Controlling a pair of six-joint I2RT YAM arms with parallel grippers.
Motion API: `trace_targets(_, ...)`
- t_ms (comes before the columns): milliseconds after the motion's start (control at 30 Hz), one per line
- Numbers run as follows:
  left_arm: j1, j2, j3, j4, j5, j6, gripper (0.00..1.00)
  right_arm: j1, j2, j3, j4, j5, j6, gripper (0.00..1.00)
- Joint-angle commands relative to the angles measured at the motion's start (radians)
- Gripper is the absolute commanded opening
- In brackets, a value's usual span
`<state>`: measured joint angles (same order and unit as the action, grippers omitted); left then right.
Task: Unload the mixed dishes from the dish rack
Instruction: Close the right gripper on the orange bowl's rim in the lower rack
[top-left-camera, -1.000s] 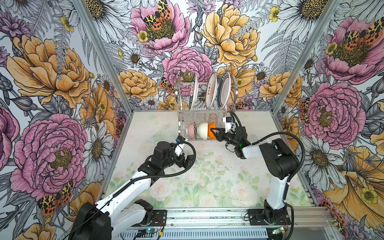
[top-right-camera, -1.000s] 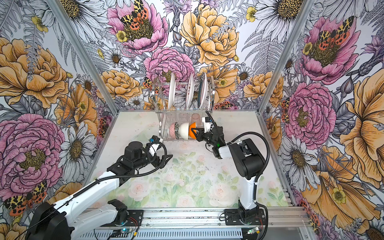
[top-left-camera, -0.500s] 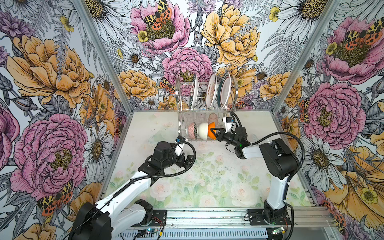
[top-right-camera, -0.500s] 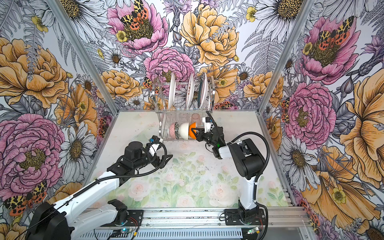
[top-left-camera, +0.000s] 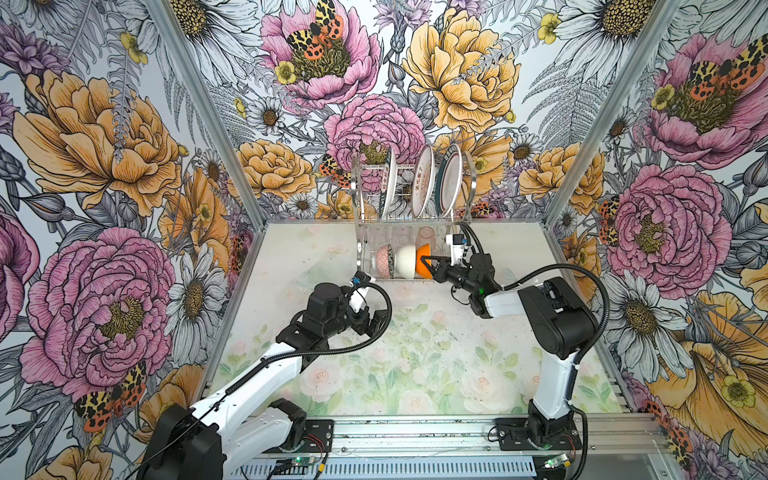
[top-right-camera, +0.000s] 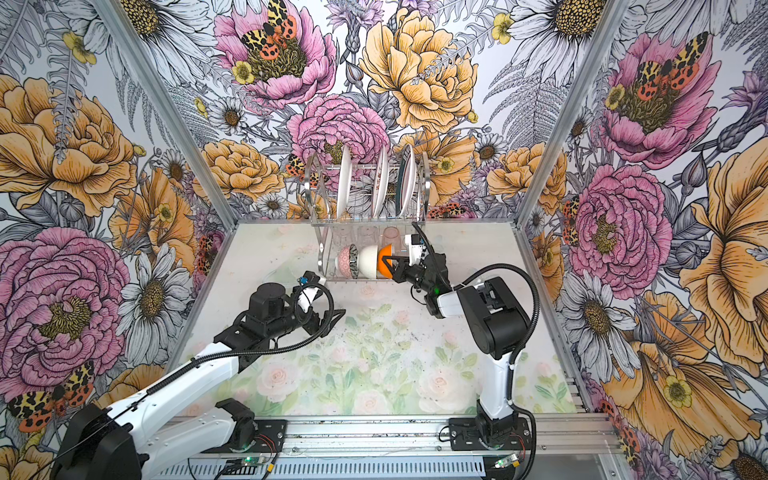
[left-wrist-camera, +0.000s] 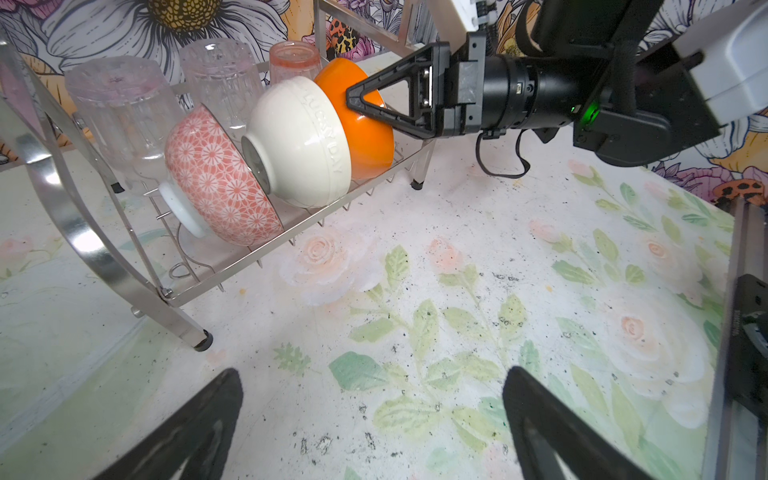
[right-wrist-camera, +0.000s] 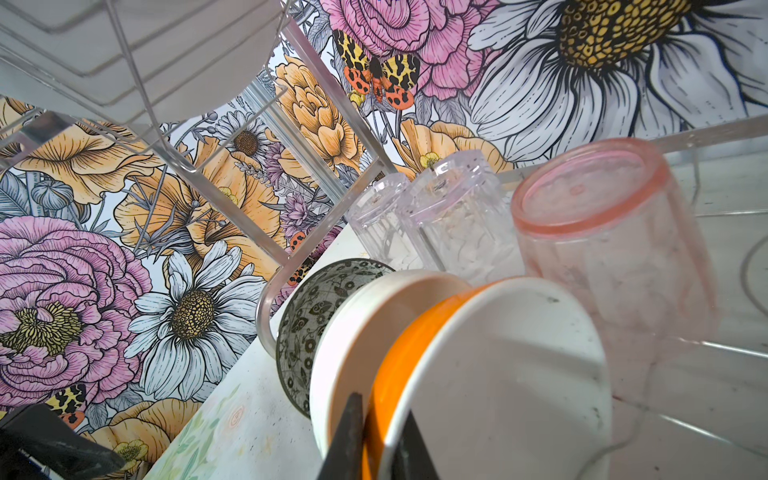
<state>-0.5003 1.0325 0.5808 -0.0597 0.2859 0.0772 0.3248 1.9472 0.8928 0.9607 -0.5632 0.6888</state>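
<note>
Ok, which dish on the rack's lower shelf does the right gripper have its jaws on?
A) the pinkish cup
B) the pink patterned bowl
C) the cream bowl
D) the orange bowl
D: in the right wrist view the right gripper has one finger on each side of the rim of the orange bowl, jaws closed on it.

I see the orange bowl (left-wrist-camera: 371, 146) glossy, white inside; the cream bowl (left-wrist-camera: 299, 141) has raised lettering outside; the pink bowl (left-wrist-camera: 220, 183) carries white flower medallions outside, dark leaf print inside. The pink cup (right-wrist-camera: 615, 249) is translucent, the clear cups (left-wrist-camera: 124, 108) colourless. The dish rack (left-wrist-camera: 75, 232) is shiny chrome; the table (left-wrist-camera: 457, 257) shows pale roses, green leaves.
</note>
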Motion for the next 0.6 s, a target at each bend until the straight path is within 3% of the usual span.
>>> trace_targets(0, -0.009, -0.002, 0.011, 0.009, 0.010, -0.015, 0.99, -0.035, -0.011, 0.000, 0.105, 0.035, 0.018, 0.09)
trace_targets(567, -0.010, -0.006, -0.006, 0.030, 0.011, -0.028, 0.99, -0.028, -0.017, -0.001, 0.124, 0.030, 0.032, 0.08)
